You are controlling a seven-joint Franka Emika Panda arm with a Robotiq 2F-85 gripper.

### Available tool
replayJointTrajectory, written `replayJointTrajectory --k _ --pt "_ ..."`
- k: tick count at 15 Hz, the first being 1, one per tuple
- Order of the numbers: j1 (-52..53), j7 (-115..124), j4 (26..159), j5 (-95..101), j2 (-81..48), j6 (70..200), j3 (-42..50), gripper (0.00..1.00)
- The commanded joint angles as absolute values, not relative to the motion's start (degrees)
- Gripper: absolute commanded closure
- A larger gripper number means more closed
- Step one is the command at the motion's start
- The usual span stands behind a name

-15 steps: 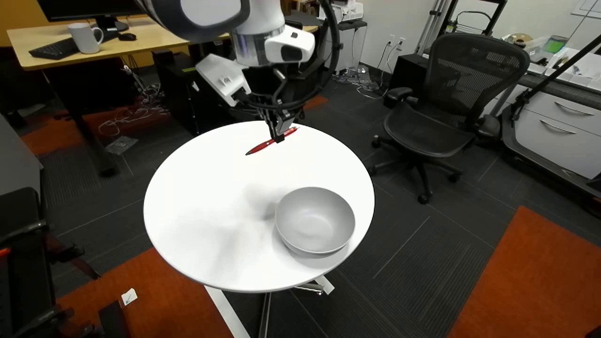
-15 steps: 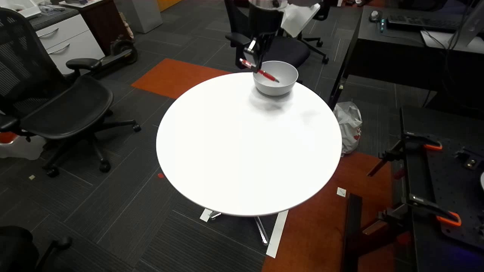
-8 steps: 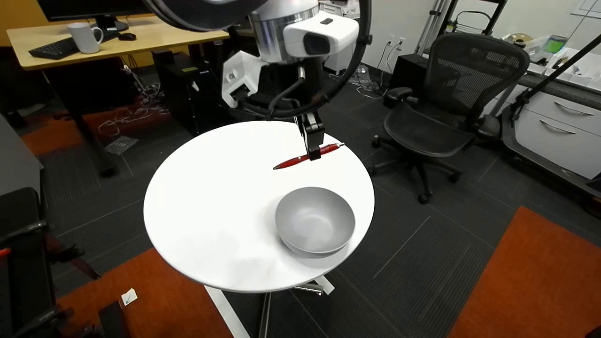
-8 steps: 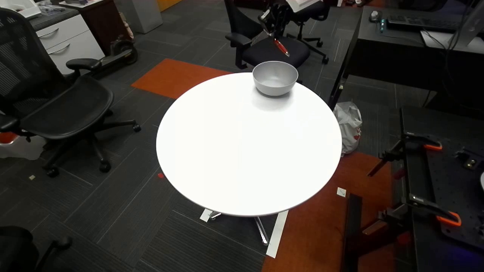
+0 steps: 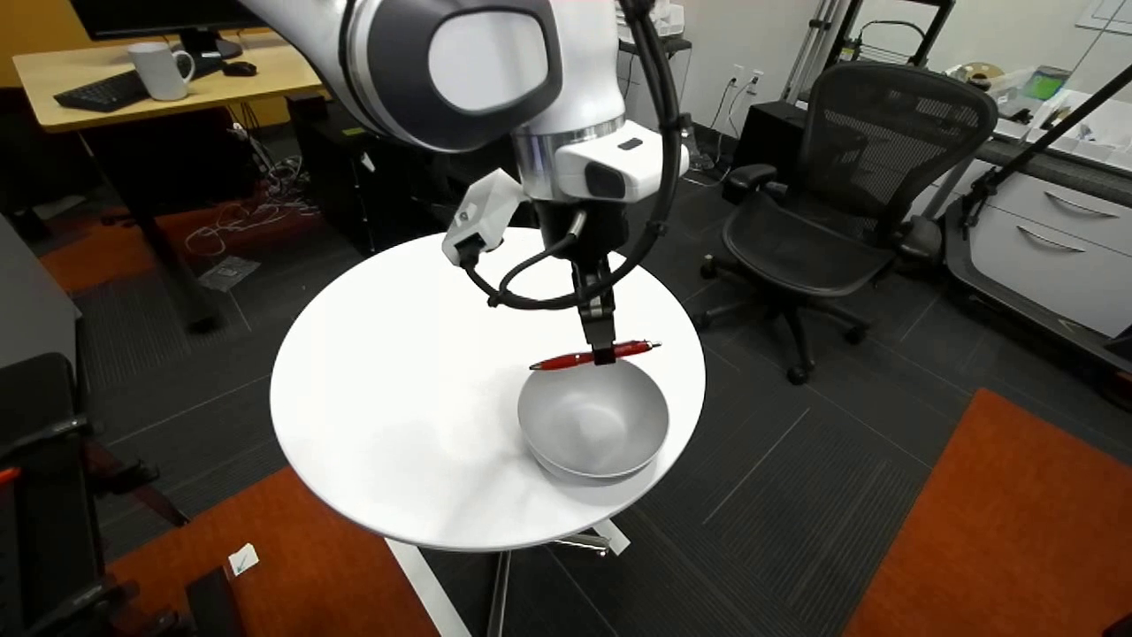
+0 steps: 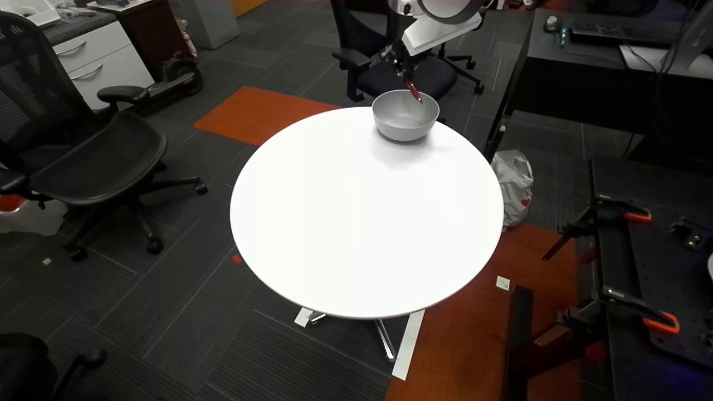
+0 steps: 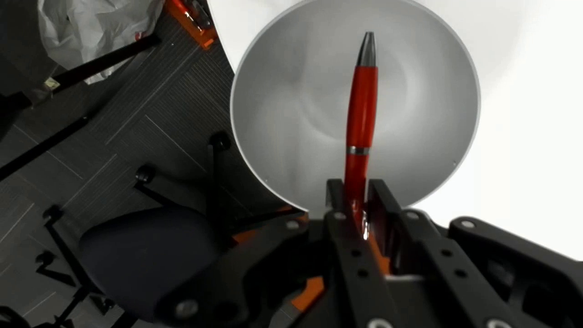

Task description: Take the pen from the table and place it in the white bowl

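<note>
The red pen (image 5: 566, 361) is held in my gripper (image 5: 604, 356) above the far rim of the white bowl (image 5: 592, 433) in an exterior view. In another exterior view the pen (image 6: 414, 92) slants down over the bowl (image 6: 404, 128), below the gripper (image 6: 407, 77). In the wrist view my gripper (image 7: 356, 187) is shut on the rear part of the pen (image 7: 362, 109). The pen's silver tip points away from the fingers, over the grey inside of the bowl (image 7: 282, 114). The bowl stands upright near the edge of the round white table (image 5: 380, 398).
Black office chairs (image 5: 822, 212) (image 6: 97, 150) stand on the floor round the table. A light-wood desk (image 5: 292, 75) with a mug (image 5: 162, 71) is behind the arm. A white plastic bag (image 6: 513, 184) lies on the floor beside the table.
My gripper has carried the pen from over the table's far part to above the bowl. In the last half second it has come lower and nearer the bowl. The bowl has not moved.
</note>
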State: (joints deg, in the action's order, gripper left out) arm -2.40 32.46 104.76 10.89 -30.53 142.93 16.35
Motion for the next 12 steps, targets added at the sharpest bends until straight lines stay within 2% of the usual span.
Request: replayJointTrajectory --k 1,4,5,6,12 --pt "-2.0 34.1 99.0 9.4 -35.3 139.0 16.8 0.96" --pt "-2.3 33.6 96.3 8.3 -37.6 137.3 16.8 0.96" --pt "-2.2 33.4 95.5 8.3 -38.1 136.5 16.9 0.58" --pt "-2.4 33.2 94.7 8.1 -38.5 135.8 16.7 0.57" --pt "-2.9 32.9 91.9 7.1 -39.7 132.7 16.3 0.13"
